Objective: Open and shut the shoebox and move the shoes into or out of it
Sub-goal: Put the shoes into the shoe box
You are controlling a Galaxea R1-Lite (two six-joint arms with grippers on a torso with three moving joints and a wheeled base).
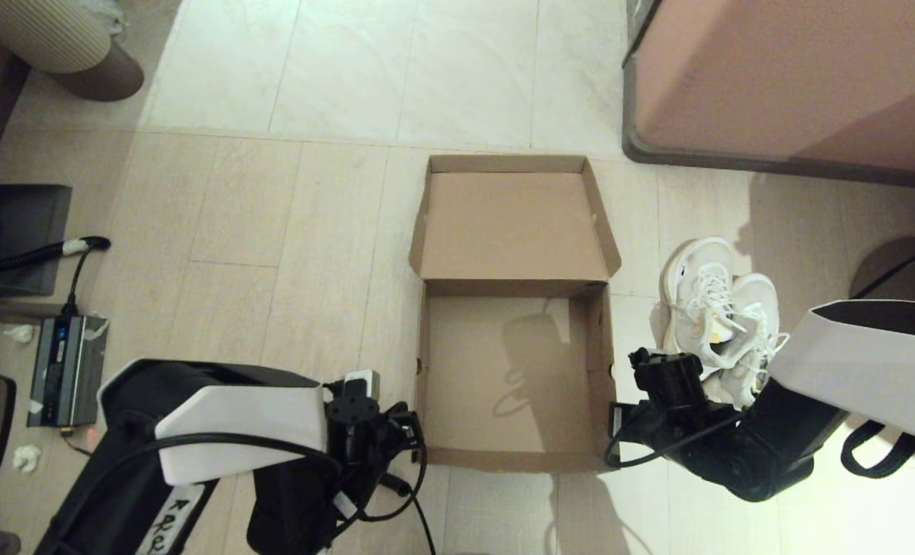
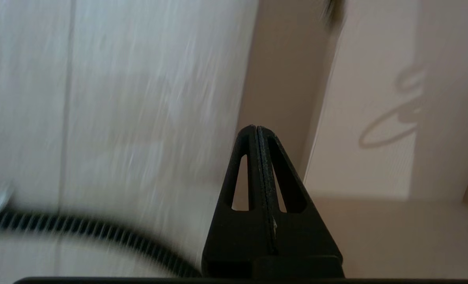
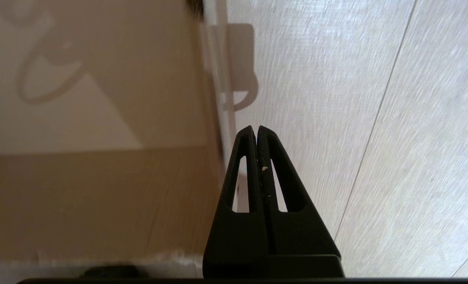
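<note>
The shoebox (image 1: 503, 455) lies open on the floor in the middle of the head view, its tray bare and its lid (image 1: 511, 223) flipped back away from me. The shoes (image 1: 715, 308), a white lace-up pair, lie on the floor just right of the box, one leaning on the other. My left gripper (image 2: 256, 128) is shut and holds nothing, hovering just outside the box's near left corner (image 2: 285, 79). Just outside the box's near right wall (image 3: 212, 118), close to the shoes' near end, my right gripper (image 3: 256, 128) is shut and holds nothing too.
A big pinkish-brown cabinet (image 1: 796, 77) stands at the back right. On the left floor are a black power unit (image 1: 68, 370) with a cable (image 1: 33, 254) and crumpled paper (image 1: 27, 456). A ribbed round object (image 1: 64, 38) is at the far left.
</note>
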